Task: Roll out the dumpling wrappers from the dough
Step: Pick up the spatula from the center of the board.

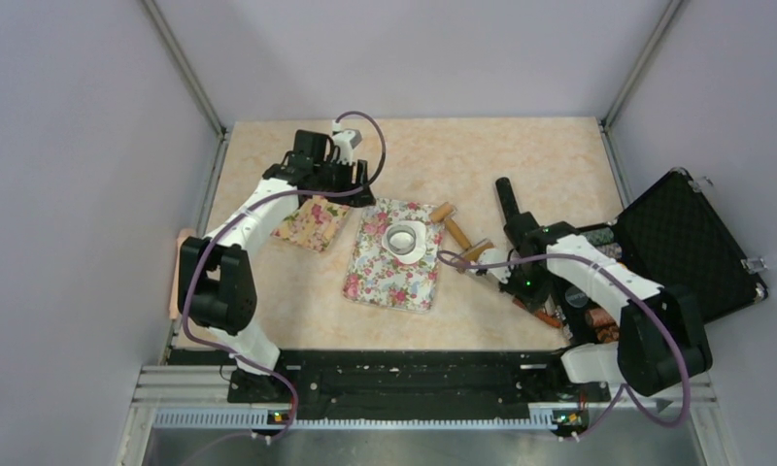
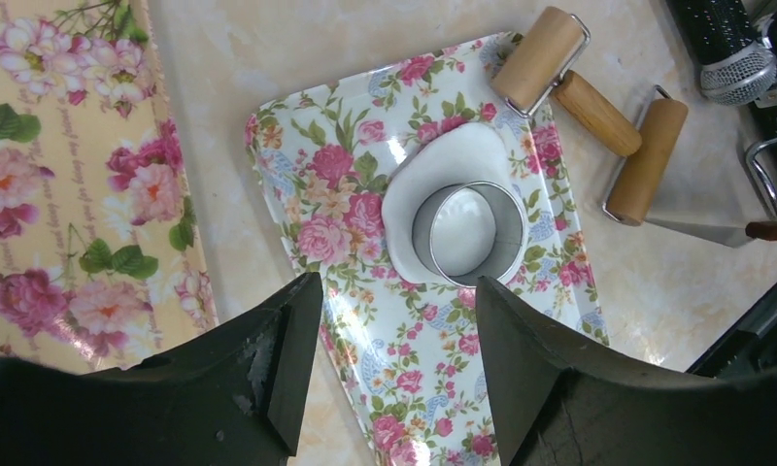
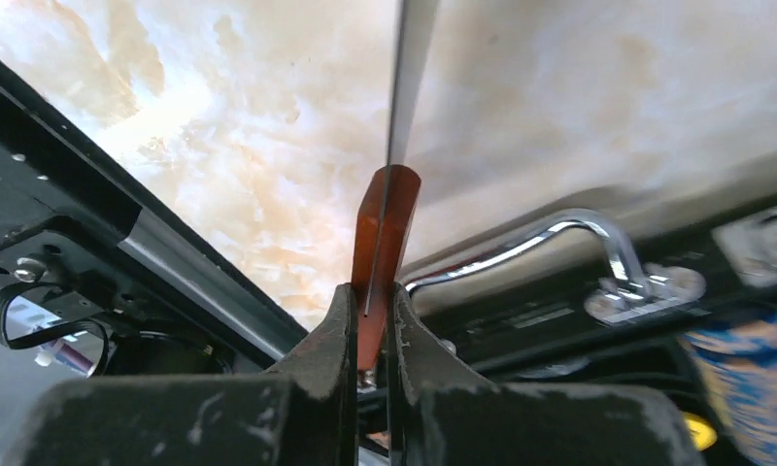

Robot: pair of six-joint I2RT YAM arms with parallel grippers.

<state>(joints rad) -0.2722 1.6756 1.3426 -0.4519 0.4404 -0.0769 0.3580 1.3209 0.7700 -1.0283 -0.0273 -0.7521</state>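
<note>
Right claw (image 3: 370,303) pinches the metal scraper (image 3: 385,218) by its wooden handle, probably to lift dough (image 2: 433,160). Left claw (image 2: 396,286) hangs spread above the ring cutter (image 2: 467,233), mid-frame.

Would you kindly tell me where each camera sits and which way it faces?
Top external: above and behind the bases, looking down on the table; both arms show whole.
Left wrist: on the left arm, looking down at the ring cutter on dough on the floral tray; the open left gripper frames it.
Right wrist: on the right arm, looking down at the tabletop; the right gripper is shut on a wooden-handled blade.
Shared: top and left wrist both show the floral tray and ring cutter.
</note>
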